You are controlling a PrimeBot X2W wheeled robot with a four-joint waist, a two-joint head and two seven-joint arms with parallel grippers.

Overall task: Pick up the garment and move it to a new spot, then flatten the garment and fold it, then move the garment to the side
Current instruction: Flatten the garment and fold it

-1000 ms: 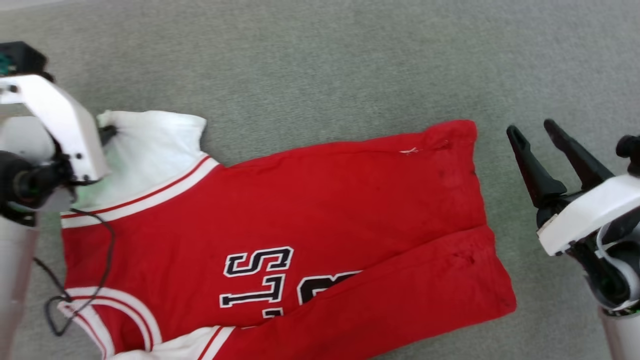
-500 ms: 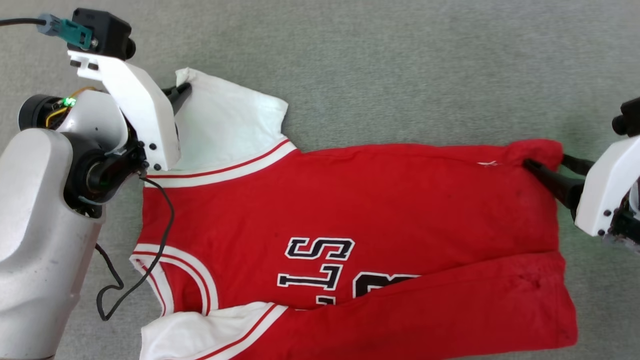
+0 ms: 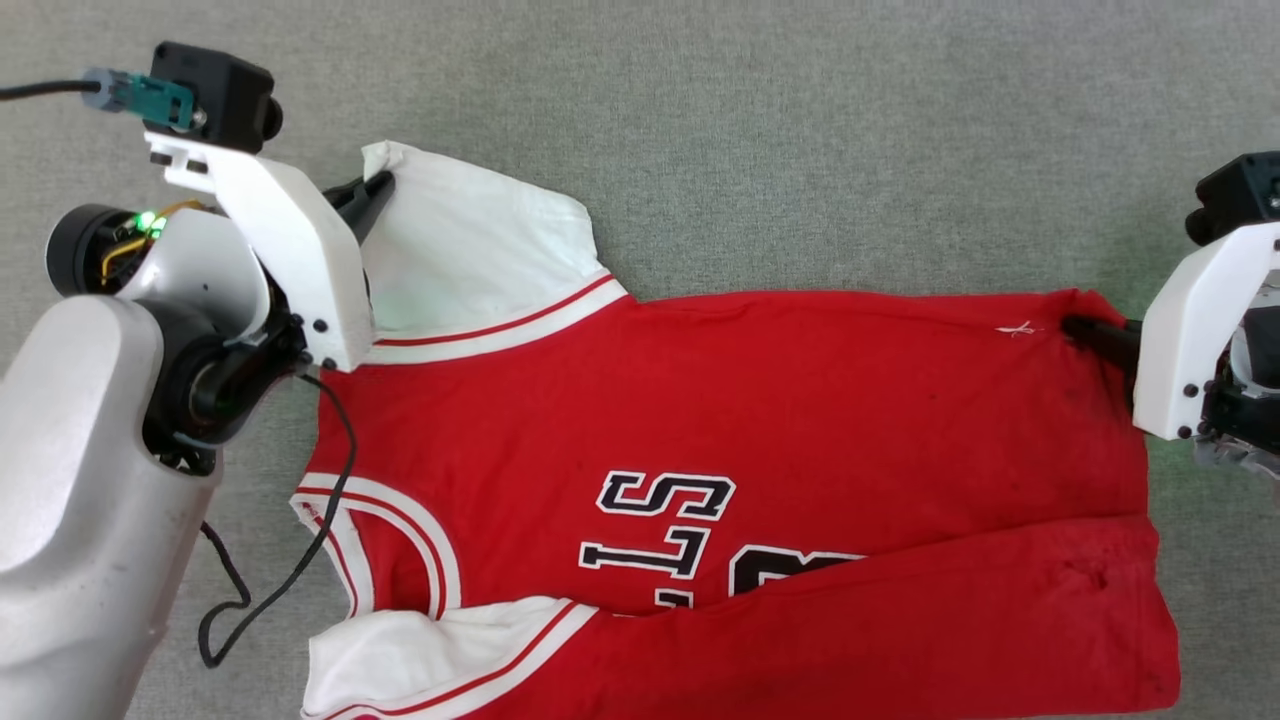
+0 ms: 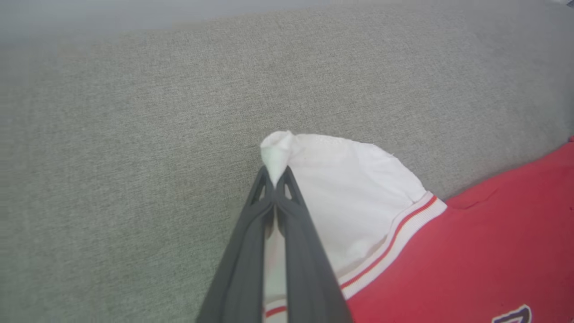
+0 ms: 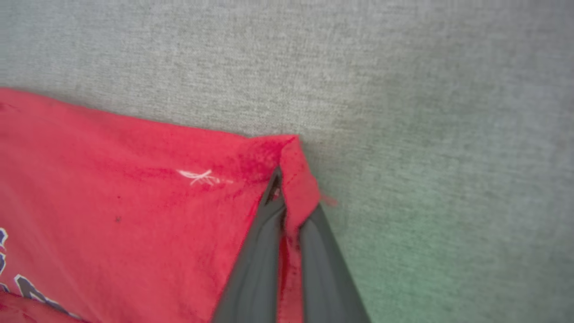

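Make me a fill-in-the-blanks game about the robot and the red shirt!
The left gripper is shut on the garment's ____ sleeve.
The right gripper is shut on a ____ corner of it.
The garment lies spread on a ____ surface.
Missing words: white; red; grey.

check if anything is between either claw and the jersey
Nothing visible is. The left claw is shut on the white sleeve corner of the jersey, the right claw on its red hem corner; bare grey surface lies around both.
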